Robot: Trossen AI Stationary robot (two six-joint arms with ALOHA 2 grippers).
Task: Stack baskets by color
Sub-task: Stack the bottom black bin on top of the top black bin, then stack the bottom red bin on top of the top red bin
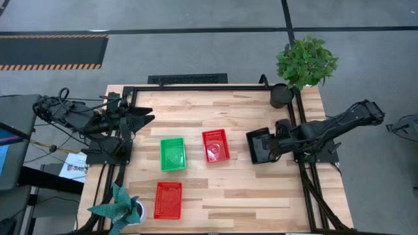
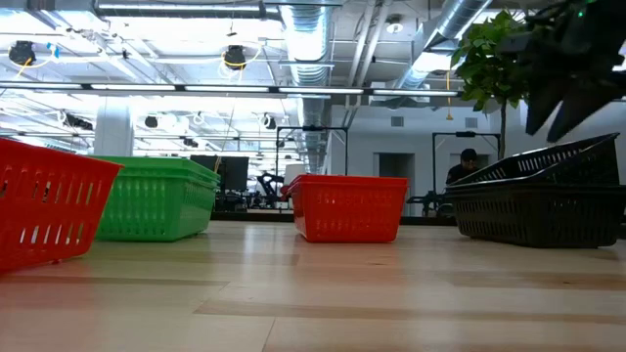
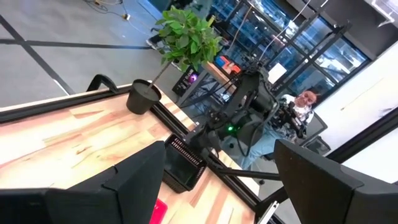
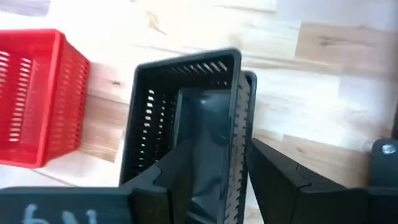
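Near the table's right edge, a black basket (image 2: 548,166) lies tilted inside another black basket (image 2: 538,215), its rim higher at one end; the pair (image 1: 259,145) (image 4: 186,106) rests on the table. My right gripper (image 1: 275,146) (image 2: 548,132) (image 4: 221,146) is closing just above the pair's right end, fingers slanting down on either side of the rim. A green basket (image 1: 173,153) and a red basket (image 1: 215,145) stand mid-table. Another red basket (image 1: 168,200) stands near the front edge. My left gripper (image 1: 149,119) (image 3: 219,146) waits open, raised over the table's left side.
A round black pot (image 1: 282,96) with a leafy plant (image 1: 305,60) stands at the far right corner. A teal paper plant in a white cup (image 1: 123,210) stands at the near left corner. Bare wood lies between the baskets and along the front right.
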